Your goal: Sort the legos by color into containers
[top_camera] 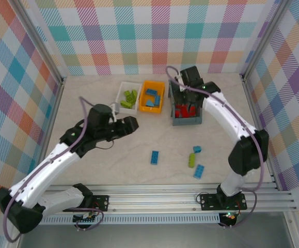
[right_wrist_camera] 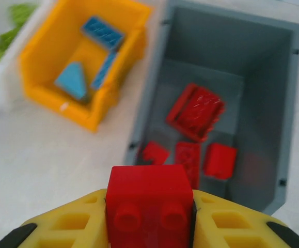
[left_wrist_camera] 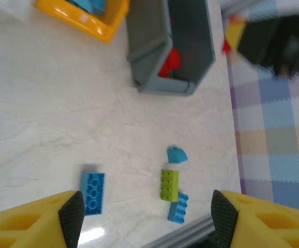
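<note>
My right gripper [right_wrist_camera: 149, 219] is shut on a red lego [right_wrist_camera: 149, 199], just above the near left corner of the dark grey bin [right_wrist_camera: 265, 98], where several red legos [right_wrist_camera: 195, 111] lie. In the top view that gripper [top_camera: 186, 98] hangs over the grey bin [top_camera: 186, 122]. The orange bin [top_camera: 142, 99] holds blue legos [right_wrist_camera: 104, 32]; the white tray [top_camera: 121, 96] holds green ones [top_camera: 130, 98]. My left gripper [left_wrist_camera: 144, 212] is open and holds nothing, mid-table [top_camera: 131, 124]. On the table lie a blue brick [left_wrist_camera: 93, 192], a blue slope piece [left_wrist_camera: 177, 154], a green brick [left_wrist_camera: 169, 184] and another blue brick [left_wrist_camera: 178, 206].
The three containers stand side by side at the back of the table. An aluminium rail [top_camera: 164, 194] runs along the near edge, close to the loose bricks. Checkered walls close in the table on the left, back and right.
</note>
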You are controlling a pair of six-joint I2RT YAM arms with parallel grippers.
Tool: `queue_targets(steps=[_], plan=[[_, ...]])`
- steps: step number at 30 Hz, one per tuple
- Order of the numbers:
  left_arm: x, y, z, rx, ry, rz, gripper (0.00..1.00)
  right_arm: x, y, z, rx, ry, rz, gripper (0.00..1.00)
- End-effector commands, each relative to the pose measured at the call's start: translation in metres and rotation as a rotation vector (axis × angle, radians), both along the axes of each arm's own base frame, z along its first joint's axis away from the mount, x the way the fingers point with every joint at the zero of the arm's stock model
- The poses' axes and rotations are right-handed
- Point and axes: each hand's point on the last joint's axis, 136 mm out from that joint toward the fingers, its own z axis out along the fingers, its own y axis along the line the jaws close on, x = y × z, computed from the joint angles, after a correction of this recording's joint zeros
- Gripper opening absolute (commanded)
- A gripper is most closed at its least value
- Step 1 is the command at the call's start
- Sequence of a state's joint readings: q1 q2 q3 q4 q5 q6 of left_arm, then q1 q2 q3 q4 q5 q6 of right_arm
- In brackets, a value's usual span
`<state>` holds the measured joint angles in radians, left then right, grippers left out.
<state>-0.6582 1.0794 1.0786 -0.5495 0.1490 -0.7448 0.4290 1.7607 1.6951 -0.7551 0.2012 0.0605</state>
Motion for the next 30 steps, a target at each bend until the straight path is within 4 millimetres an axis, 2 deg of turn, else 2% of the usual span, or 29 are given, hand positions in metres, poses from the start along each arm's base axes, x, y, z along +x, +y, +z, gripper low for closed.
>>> queue_targets(steps=[1,6,10,16,19,21,24,30], plan=[[0.009,-0.037,0.015,-0.055,-0.065,-0.055,0.67,0.027,-0.02,-0.03,-0.012,0.104,-0.17,0.37],[0.012,-0.063,0.001,-0.023,-0.074,-0.076,0.67,0.083,-0.03,-0.05,-0.015,0.135,-0.268,0.37],[0.014,-0.078,-0.008,-0.009,-0.079,-0.095,0.66,0.114,-0.031,-0.064,-0.029,0.141,-0.305,0.39],[0.015,-0.089,-0.014,0.008,-0.081,-0.121,0.66,0.135,-0.042,-0.092,-0.038,0.154,-0.354,0.42],[0.014,-0.092,-0.015,0.019,-0.079,-0.134,0.66,0.142,-0.037,-0.095,-0.031,0.139,-0.32,0.51],[0.013,-0.094,-0.02,0.038,-0.07,-0.144,0.66,0.143,-0.031,-0.09,-0.01,0.132,-0.292,0.58],[0.01,-0.093,-0.028,0.071,-0.05,-0.146,0.66,0.139,-0.023,-0.066,0.002,0.098,-0.259,0.63],[-0.002,-0.077,-0.061,0.228,0.02,-0.131,0.69,0.111,-0.004,0.02,0.032,-0.037,-0.205,0.62]])
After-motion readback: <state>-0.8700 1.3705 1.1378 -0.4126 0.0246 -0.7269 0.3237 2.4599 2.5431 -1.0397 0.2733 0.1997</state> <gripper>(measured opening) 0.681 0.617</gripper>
